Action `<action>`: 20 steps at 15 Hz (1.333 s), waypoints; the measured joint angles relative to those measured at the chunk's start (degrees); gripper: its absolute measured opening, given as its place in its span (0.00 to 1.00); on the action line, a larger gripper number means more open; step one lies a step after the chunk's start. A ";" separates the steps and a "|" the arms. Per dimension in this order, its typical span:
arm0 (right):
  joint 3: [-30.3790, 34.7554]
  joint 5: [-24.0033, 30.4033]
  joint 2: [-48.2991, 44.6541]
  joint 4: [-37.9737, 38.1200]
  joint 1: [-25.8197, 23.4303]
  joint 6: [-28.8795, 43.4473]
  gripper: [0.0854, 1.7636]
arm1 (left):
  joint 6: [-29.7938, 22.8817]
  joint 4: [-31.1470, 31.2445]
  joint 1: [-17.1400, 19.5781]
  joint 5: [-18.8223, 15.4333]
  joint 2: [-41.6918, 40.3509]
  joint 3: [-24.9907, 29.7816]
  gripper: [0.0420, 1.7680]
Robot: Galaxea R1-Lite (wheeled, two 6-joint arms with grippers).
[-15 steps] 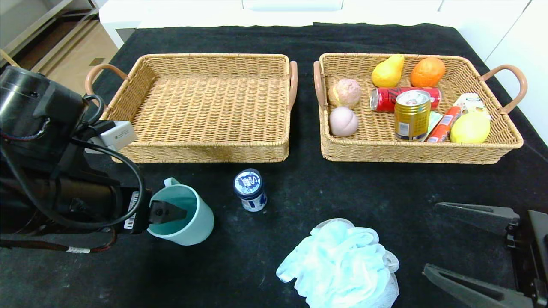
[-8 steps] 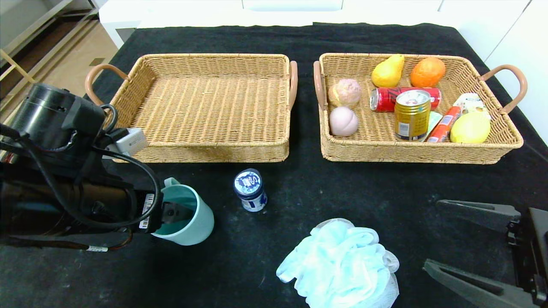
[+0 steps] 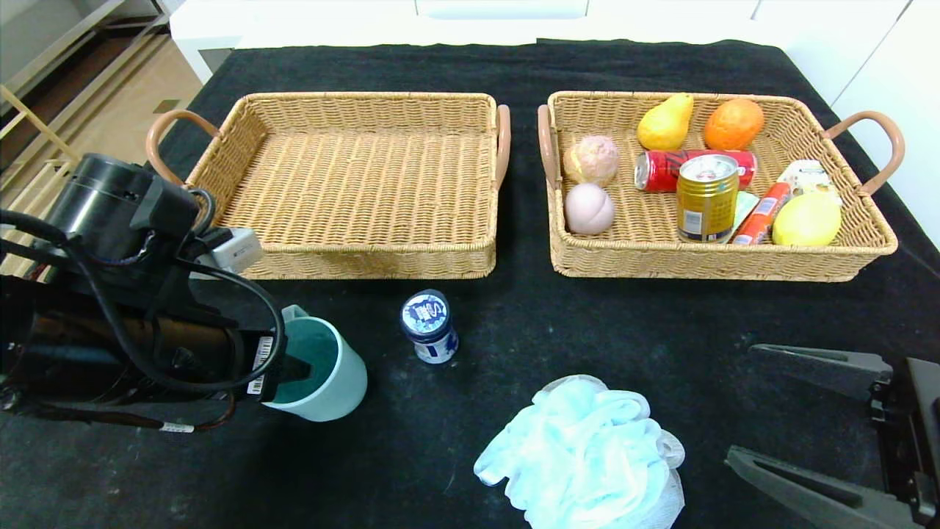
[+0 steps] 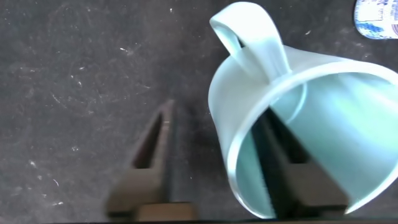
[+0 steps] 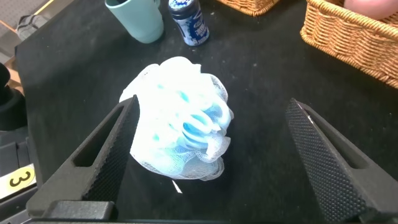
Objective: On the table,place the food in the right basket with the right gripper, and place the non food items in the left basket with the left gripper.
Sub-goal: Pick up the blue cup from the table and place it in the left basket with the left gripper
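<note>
Head view: one mint-green ceramic mug (image 3: 327, 378), one small blue-capped bottle (image 3: 429, 326) and one pale blue mesh bath pouf (image 3: 584, 455) sit on the black table. Left gripper (image 4: 217, 177) straddles the mug's wall, not clearly clamped. Right gripper (image 5: 217, 155) hangs spread wide. Two wicker baskets (image 3: 352, 257).

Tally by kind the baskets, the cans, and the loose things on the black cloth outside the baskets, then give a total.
Baskets: 2 (left basket, right basket)
Cans: 2 (red can, gold can)
Mug: 1
Bottle: 1
Puff: 1
Total: 7
</note>
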 joint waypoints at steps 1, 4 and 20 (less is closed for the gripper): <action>0.00 0.02 0.02 0.01 -0.01 0.00 0.97 | 0.00 0.02 0.11 -0.07 0.09 0.01 0.39; 0.17 0.05 0.24 0.09 -0.06 0.00 0.97 | -0.09 -0.09 0.24 0.01 0.30 0.26 0.08; 0.22 0.06 0.35 0.30 -0.12 0.11 0.97 | 0.82 -1.57 -0.37 -0.22 -2.67 -0.33 0.08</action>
